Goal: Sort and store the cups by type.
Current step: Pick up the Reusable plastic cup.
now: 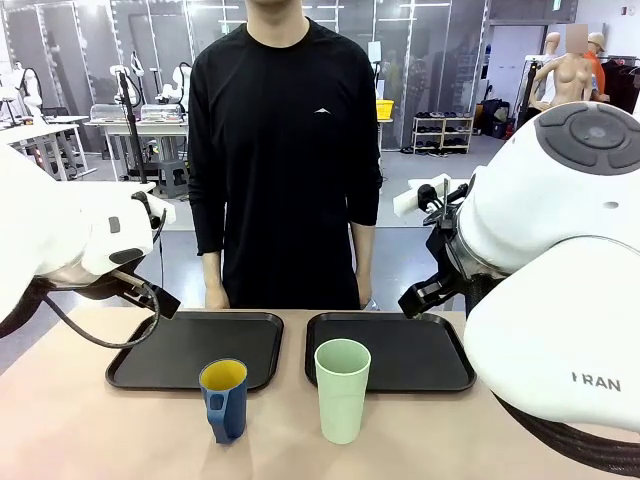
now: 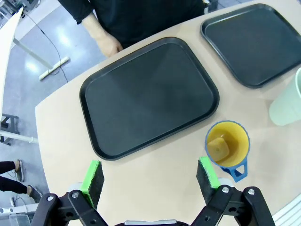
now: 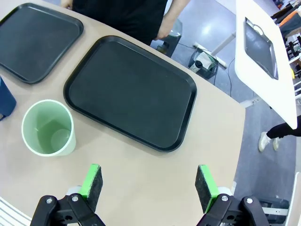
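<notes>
Mug [image 2: 227, 146] stands near the spread left pincer [image 2: 150, 176], tumbler [image 3: 48, 128] near the spread right pincer [image 3: 150, 183], both untouched.

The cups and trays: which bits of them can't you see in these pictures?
Blue mug: in the right wrist view, the picture's left edge cuts nearly all of it off.
Green tumbler: in the left wrist view, the right edge cuts it off.
Right tray: in the front view, its right side is partly hidden behind the right arm.
</notes>
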`<action>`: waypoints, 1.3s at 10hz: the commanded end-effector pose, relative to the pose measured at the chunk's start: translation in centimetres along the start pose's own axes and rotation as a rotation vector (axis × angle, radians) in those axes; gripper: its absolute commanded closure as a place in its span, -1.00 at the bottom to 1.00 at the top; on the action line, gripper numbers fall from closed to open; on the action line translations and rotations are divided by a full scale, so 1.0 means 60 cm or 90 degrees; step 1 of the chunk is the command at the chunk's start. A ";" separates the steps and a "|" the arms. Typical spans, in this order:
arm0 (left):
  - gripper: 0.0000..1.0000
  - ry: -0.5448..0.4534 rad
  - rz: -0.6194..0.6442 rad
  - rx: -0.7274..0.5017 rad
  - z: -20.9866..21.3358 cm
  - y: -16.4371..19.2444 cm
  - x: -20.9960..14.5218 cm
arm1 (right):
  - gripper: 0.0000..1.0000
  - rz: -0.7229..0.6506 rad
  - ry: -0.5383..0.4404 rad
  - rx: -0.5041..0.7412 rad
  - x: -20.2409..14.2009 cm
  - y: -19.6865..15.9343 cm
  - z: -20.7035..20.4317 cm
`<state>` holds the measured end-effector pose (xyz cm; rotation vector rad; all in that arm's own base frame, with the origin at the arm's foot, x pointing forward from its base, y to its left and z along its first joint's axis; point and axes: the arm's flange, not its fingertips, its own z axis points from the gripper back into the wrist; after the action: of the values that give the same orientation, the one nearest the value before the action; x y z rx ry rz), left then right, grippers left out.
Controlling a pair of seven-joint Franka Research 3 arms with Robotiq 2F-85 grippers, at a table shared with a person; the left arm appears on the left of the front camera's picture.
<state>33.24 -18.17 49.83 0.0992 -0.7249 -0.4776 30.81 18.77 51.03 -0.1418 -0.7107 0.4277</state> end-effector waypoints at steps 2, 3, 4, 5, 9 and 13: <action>-1.00 0.012 0.009 0.014 -0.006 0.010 -0.047 | -1.00 -0.007 -0.005 -0.019 -0.035 -0.022 -0.011; -1.00 0.020 0.033 0.025 -0.017 0.037 -0.057 | -1.00 -0.019 -0.002 -0.014 -0.042 -0.048 -0.018; -1.00 0.025 0.065 0.034 -0.031 0.070 -0.073 | -1.00 -0.037 0.001 -0.012 -0.052 -0.082 -0.028; -1.00 0.031 0.090 0.024 -0.047 0.103 -0.088 | -1.00 -0.070 0.015 -0.027 -0.063 -0.119 -0.045; -1.00 0.075 0.140 0.011 -0.160 0.213 -0.129 | -1.00 -0.122 0.069 -0.037 -0.105 -0.232 -0.158; -1.00 0.074 0.143 0.006 -0.222 0.240 -0.144 | -1.00 -0.121 0.122 -0.019 -0.134 -0.258 -0.248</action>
<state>42.65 -2.83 38.45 0.0640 -0.5887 -0.2357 41.25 2.08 39.99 -0.1160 -0.5134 0.1959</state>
